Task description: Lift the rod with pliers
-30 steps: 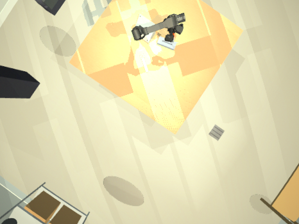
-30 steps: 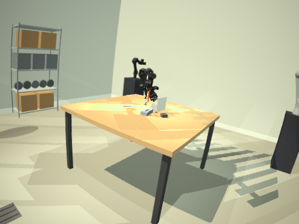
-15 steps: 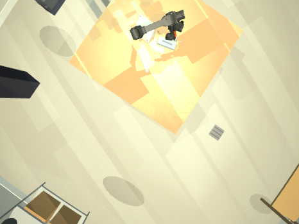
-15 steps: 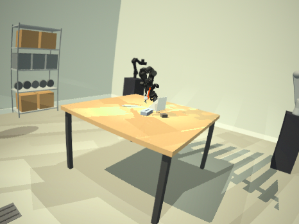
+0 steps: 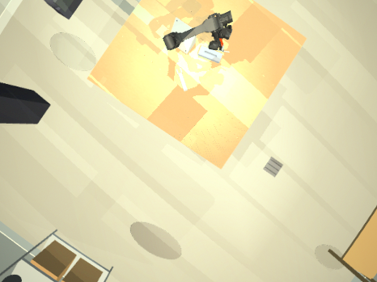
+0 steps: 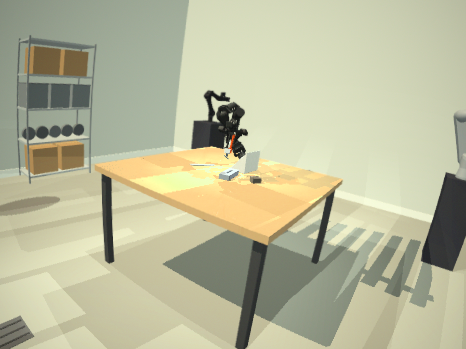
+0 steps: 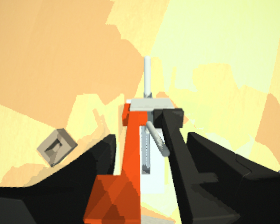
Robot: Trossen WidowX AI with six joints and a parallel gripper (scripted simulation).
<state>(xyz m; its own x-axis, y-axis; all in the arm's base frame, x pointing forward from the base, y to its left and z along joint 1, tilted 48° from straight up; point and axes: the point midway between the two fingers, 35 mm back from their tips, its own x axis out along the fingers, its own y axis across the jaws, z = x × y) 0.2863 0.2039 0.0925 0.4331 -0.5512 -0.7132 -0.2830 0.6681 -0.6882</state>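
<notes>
I have the locking pliers (image 6: 232, 144) (image 7: 132, 162) pinched in the gripper (image 5: 219, 40) (image 6: 233, 140) (image 7: 151, 138) by both handles, the orange one and the dark one, with the jaws pointing away from me in the wrist view. The channel block (image 5: 210, 54) (image 6: 228, 174) (image 7: 152, 182) sits on the bench (image 5: 176, 121) (image 6: 190, 195) (image 7: 55, 60), just beside the arm's hand from above, and in the exterior view the pliers hang over the bench, apart from it.

The relation I care about is the rod. In the wrist view a pale bar (image 7: 147, 75) sticks out past the plier head, its long axis running on in the same line as the tool. I take that for the rod, lifted clear of the slot, though I can't see the jaws' bite on it. The slot shows behind the head, between the handles, with no rod that I can make out in it.

If that reading is right, what remains is to raise straight up, keep the squeeze on, and hold. My worry is the rod slipping or swinging if the pliers haven't locked.
</notes>
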